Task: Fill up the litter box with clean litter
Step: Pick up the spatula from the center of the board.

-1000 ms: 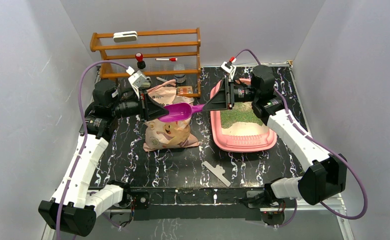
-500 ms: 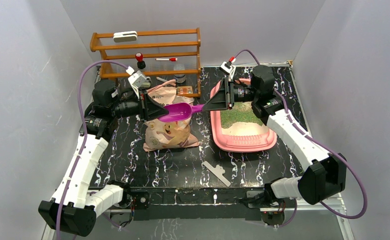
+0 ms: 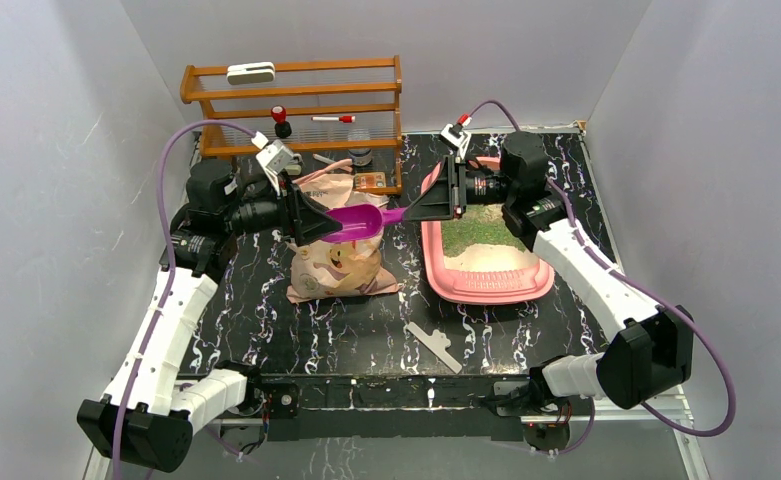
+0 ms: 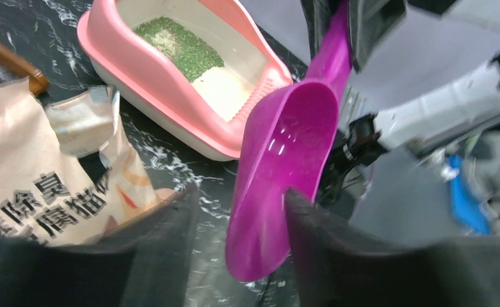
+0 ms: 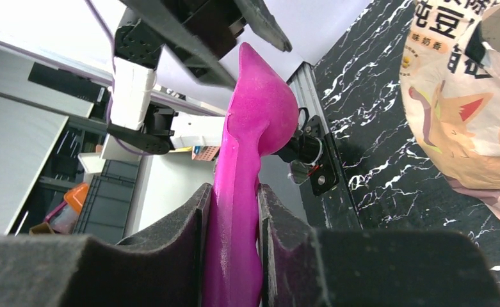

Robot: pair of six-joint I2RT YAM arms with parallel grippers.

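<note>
Litter box: pink tray [image 3: 491, 292] on the right half of the counter [image 3: 366, 330], long axis running near to far; it sits just right of and below the scoop's handle end.
Clean litter: green granules [image 3: 471, 232] cover only the far part of the tray floor; the near part shows pale and bare, so by my reading the filling is only partly done.
Left pincer: fingers [image 3: 316, 220] stand apart on either side of the scoop's bowl, with a gap showing on one side; whether the other pad touches the bowl is hard to tell.
Left arm pose: elbow raised, wrist level, pointing right over the bag.
Bag: beige cat-printed bag [image 3: 336, 265] lies on the counter directly under the bowl.
Scoop: purple scoop [image 3: 356, 222] is held in the air, long axis left to right, bowl to the left, handle to the right; the bowl looks empty.
Right pincer: fingers [image 3: 411, 212] are clamped on the handle and point left.
Right arm pose: forearm reaching up over the tray, wrist level; this arm is the nearer one to the tray.
Key relation: the tray lies behind the right pincer and the bag ahead of it, so a refill likely means going left and down first.
</note>
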